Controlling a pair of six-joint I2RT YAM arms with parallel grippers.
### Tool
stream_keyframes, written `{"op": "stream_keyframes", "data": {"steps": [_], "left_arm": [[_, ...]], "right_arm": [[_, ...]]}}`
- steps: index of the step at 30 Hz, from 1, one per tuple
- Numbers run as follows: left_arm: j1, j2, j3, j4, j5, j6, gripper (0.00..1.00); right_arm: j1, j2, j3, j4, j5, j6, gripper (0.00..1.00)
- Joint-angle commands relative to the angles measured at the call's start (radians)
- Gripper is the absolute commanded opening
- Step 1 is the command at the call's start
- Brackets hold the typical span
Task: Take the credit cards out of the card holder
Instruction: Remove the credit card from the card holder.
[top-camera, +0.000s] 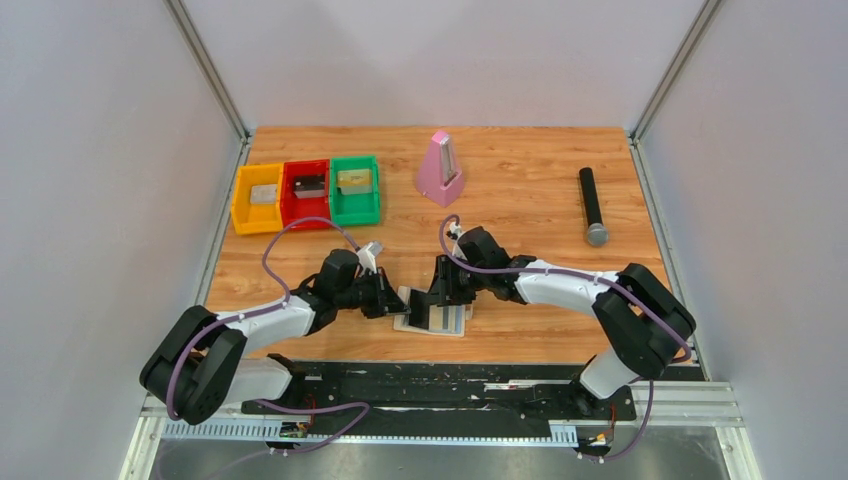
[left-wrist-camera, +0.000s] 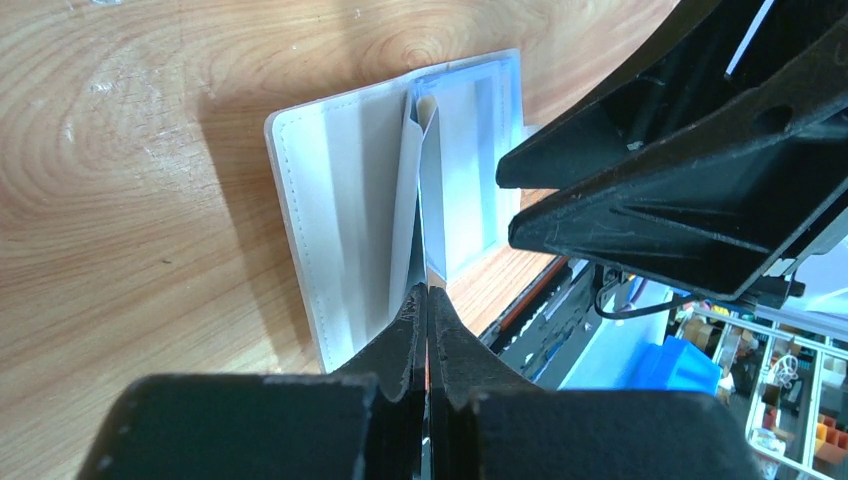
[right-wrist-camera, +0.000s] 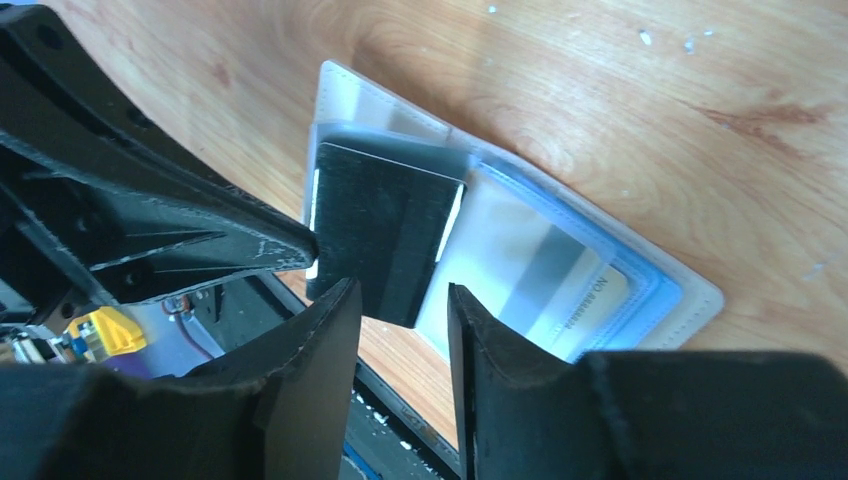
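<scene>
Pinching card holder (left-wrist-camera: 340, 200) with left fingers (left-wrist-camera: 398, 345)

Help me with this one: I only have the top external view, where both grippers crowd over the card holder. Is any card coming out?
Observer: Yes. In the right wrist view the dark card sticks out over the near edge of the card holder.
Operator: Is the right gripper gripping it?
Observer: No. The right gripper is open, with a finger on either side of the card's near corner.
Operator: And the left one?
Observer: The left wrist view shows the left gripper shut on the holder's near edge, where a cream flap stands up.
</scene>
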Motion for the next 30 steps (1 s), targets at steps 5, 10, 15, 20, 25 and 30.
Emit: {"op": "stream_keyframes", "data": {"steps": [5, 10, 15, 20, 25, 30], "left_arm": [[0.003, -0.015, 0.053, 0.019, 0.036, 0.022, 0.02], [0.002, -0.010, 0.053, 0.048, 0.055, 0.012, 0.09], [0.002, 0.032, 0.042, 0.120, 0.088, -0.010, 0.14], [-0.002, 0.075, 0.027, 0.198, 0.128, -0.040, 0.19], [-0.020, 0.101, 0.026, 0.242, 0.140, -0.048, 0.23], [-0.046, 0.108, 0.034, 0.266, 0.136, -0.058, 0.26]], "right_arm": [[0.010, 0.020, 0.003, 0.130, -0.082, 0.024, 0.48], [0.010, 0.033, -0.005, 0.149, -0.087, 0.052, 0.50], [0.010, 0.031, -0.019, 0.165, -0.068, 0.099, 0.55], [0.009, 0.018, -0.037, 0.171, -0.041, 0.132, 0.58], [0.008, -0.001, -0.047, 0.171, -0.027, 0.155, 0.59], [-0.003, -0.029, -0.066, 0.167, 0.002, 0.176, 0.60]]}}
